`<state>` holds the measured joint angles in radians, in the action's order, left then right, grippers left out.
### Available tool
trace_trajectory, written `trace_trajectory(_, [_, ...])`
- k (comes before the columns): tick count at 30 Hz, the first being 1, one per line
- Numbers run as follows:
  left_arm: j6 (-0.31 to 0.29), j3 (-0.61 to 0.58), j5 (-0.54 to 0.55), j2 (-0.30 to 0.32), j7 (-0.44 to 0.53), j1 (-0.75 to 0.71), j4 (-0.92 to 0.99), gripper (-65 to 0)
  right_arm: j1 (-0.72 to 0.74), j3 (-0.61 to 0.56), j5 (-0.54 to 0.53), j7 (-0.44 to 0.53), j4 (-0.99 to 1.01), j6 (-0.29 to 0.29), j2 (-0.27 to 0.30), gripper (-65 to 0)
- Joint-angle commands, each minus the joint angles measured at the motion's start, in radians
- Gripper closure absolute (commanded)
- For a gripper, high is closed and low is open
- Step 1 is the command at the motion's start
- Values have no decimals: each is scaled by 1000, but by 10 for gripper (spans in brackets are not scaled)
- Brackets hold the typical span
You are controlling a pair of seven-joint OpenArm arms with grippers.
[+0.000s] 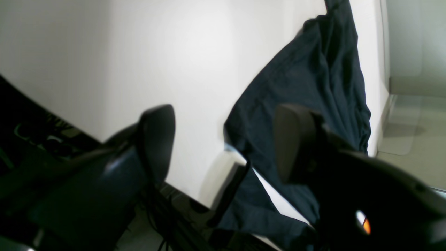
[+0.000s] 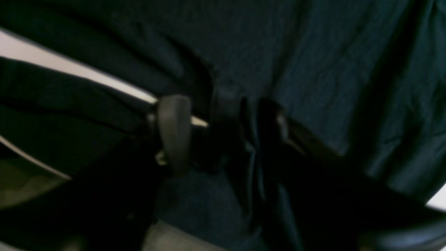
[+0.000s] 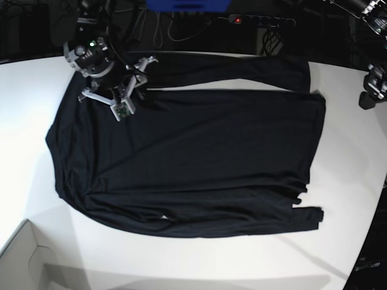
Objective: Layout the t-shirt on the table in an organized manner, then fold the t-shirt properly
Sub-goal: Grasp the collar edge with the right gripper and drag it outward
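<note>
One black t-shirt (image 3: 187, 157) is spread flat on the white counter (image 3: 338, 241), with one sleeve laid along the 12 o'clock edge and one along the 6 o'clock edge. Two arms are seen. The right gripper (image 3: 134, 81) is bent down over the shirt at about 10 o'clock, and its fingers (image 2: 174, 132) are half open and closing above the t-shirt. The left gripper (image 3: 370, 90) is held off the cloth at 3 o'clock, its fingers (image 1: 156, 139) spread wide with nothing between them. One white box (image 3: 24, 260) sits at 7 o'clock.
</note>
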<state>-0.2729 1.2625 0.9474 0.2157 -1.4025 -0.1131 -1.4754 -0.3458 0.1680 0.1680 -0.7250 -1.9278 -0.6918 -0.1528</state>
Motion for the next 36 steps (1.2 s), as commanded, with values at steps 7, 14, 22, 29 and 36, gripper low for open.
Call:
trace_trajectory(7, [4,3,22,20,6,6,-15,-431,11,5,-14,20,-17,-6,-4,0])
trace_trajectory(14, [4,1,22,20,6,11,-15,-431,-11,5,-14,20,-23,-6,-4,0])
trace_trajectory(22, [4,3,22,21,6,26,-15,-431,-100,3,-14,31,-58,-6,-4,0])
trace_trajectory(29, [4,1,22,21,6,28,-15,-431,-158,5,-17,32,-63,-6,35,0])
trace_trajectory(36, [4,3,22,21,6,29,-15,-431,-184,18,-17,32,-63,-6,74,0])
